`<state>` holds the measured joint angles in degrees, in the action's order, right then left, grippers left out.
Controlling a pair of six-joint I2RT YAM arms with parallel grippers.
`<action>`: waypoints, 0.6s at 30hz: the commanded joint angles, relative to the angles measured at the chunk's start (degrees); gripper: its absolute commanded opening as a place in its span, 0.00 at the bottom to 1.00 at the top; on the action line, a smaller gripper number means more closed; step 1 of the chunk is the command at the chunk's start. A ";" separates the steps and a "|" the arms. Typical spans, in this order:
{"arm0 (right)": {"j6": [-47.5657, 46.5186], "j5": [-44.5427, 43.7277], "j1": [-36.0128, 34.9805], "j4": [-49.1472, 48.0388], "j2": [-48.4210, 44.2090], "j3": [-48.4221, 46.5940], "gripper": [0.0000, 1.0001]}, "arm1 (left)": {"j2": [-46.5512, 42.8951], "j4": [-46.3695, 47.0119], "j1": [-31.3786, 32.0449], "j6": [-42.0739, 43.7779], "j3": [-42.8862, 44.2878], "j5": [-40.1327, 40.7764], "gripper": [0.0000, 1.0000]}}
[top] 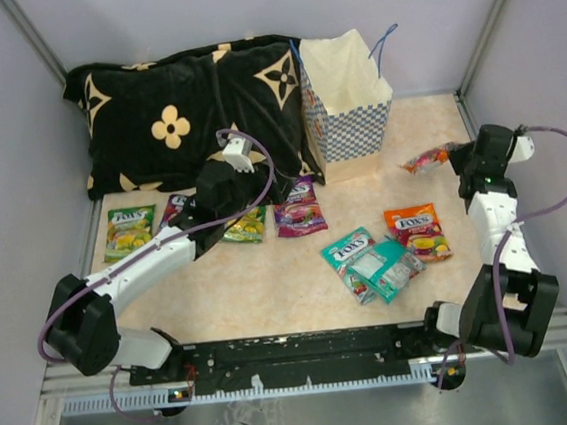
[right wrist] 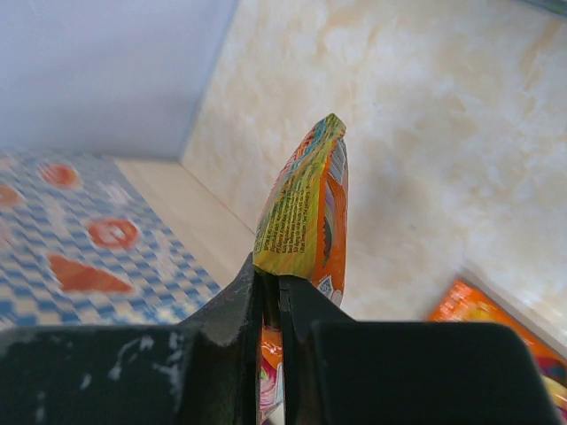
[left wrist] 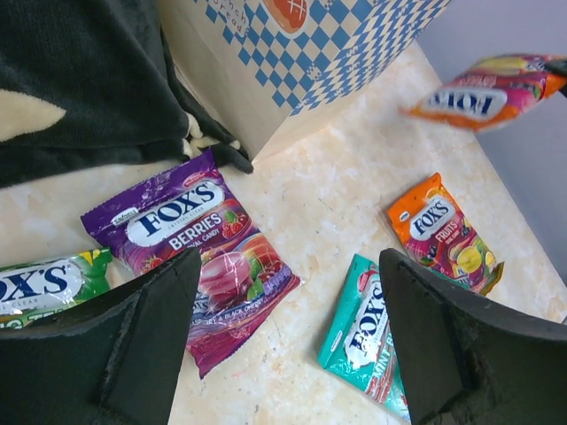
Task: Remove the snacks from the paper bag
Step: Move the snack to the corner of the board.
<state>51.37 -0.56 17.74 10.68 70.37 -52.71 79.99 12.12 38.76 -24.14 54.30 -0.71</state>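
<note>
The blue-and-white checkered paper bag [top: 346, 106] stands upright and open at the back, next to the cushion; it also shows in the left wrist view [left wrist: 310, 44] and the right wrist view [right wrist: 80, 239]. Several snack packets lie on the table: green [top: 130, 230], purple [top: 299, 208] [left wrist: 190, 248], teal [top: 353, 256] [left wrist: 363, 323] and orange [top: 418, 232] [left wrist: 443, 232]. My right gripper [top: 459, 159] [right wrist: 280, 283] is shut on an orange packet [top: 429, 159] [right wrist: 306, 212] [left wrist: 492, 88], held in the air right of the bag. My left gripper [top: 257, 189] [left wrist: 291, 266] is open and empty above the purple packet.
A black cushion with tan flowers [top: 183, 112] fills the back left and touches the bag. A second green packet [top: 247, 226] and a magenta one [top: 173, 208] lie partly under my left arm. Grey walls close in the sides and back.
</note>
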 commanded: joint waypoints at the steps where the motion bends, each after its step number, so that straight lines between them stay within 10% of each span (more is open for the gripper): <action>1: 20.87 -12.74 -1.17 -14.88 -3.90 5.72 0.00 | -1.86 -0.69 -0.44 0.61 -0.06 -0.40 0.87; 3: 26.48 -22.49 -5.59 -15.51 -7.84 12.57 0.03 | -1.64 -0.61 -0.44 0.45 -0.31 -0.47 0.87; 6: 23.83 -28.24 -17.31 -13.58 -10.26 16.36 0.87 | -0.74 -0.52 -0.44 0.40 -0.44 -0.69 0.88; 7: 20.19 -25.84 -19.29 -14.13 -9.62 16.26 0.98 | -0.33 -0.52 -0.44 0.43 -0.43 -1.04 0.88; 13: -6.12 -19.78 -19.78 1.72 -6.45 1.76 0.99 | 1.62 -2.40 -0.44 1.90 0.98 -5.49 0.88; 18: -3.42 -5.20 -7.18 3.63 -6.90 3.72 0.99 | 2.85 -4.17 -0.44 3.89 2.04 -8.04 0.88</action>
<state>50.35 -14.63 1.69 11.42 64.60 -50.17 82.00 9.47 38.72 -22.61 54.30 -5.30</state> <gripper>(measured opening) 0.990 0.877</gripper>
